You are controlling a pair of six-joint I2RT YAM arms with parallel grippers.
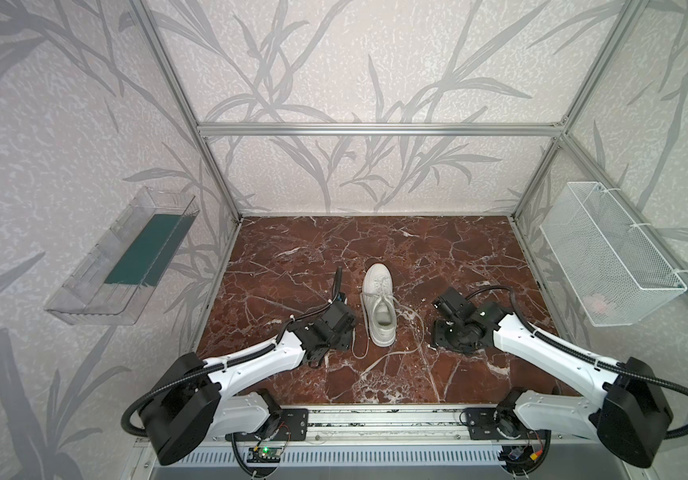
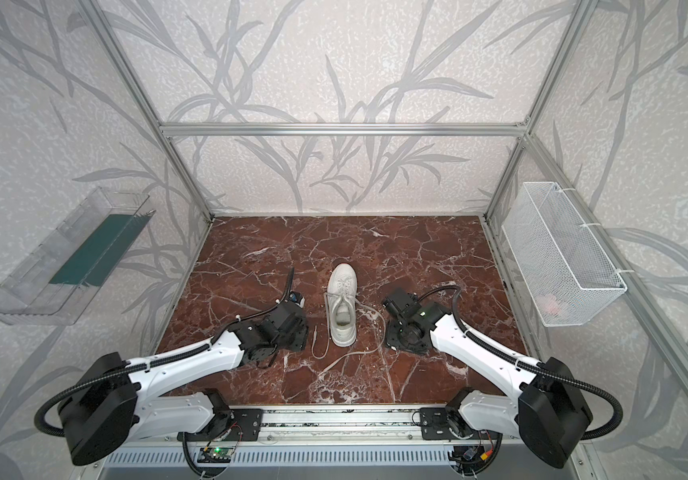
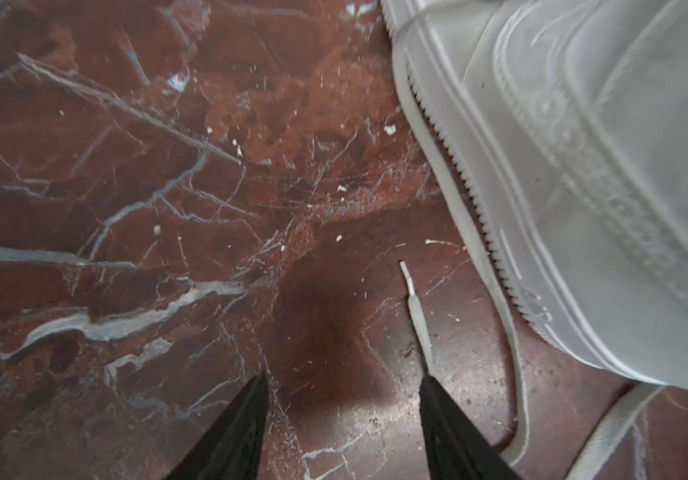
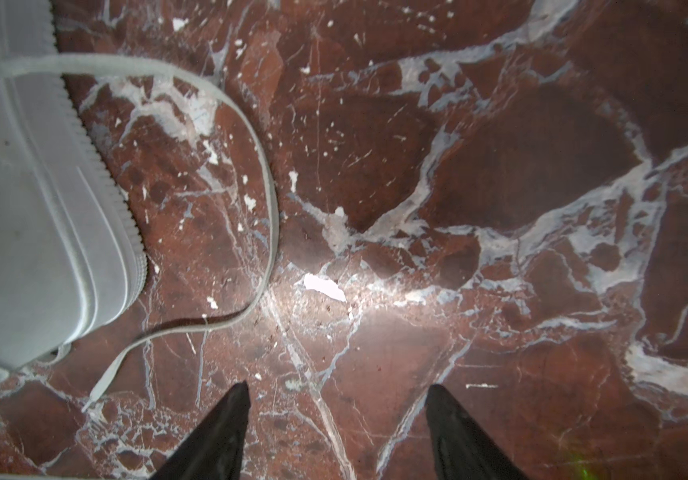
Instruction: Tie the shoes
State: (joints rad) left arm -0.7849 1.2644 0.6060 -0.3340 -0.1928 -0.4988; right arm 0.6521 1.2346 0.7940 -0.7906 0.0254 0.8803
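White sneaker [image 1: 379, 307] mid-table on red marble [image 1: 292, 257], between both arms, toe pointing away, laces [image 4: 269, 195] untied. Left gripper [image 3: 344, 378] parted, empty, one fingertip [image 3: 438, 399] at a loose lace; right gripper [image 4: 339, 386] parted over bare marble.

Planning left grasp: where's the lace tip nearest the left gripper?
Left wrist view: the lace tip lies on the table just ahead of the left gripper, beside the sneaker sole; in a top view the tip is left of the sneaker.

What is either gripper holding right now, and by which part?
Nothing. The left gripper is open, with the lace end lying loose at one fingertip, not clamped. The right gripper is open over bare tabletop.
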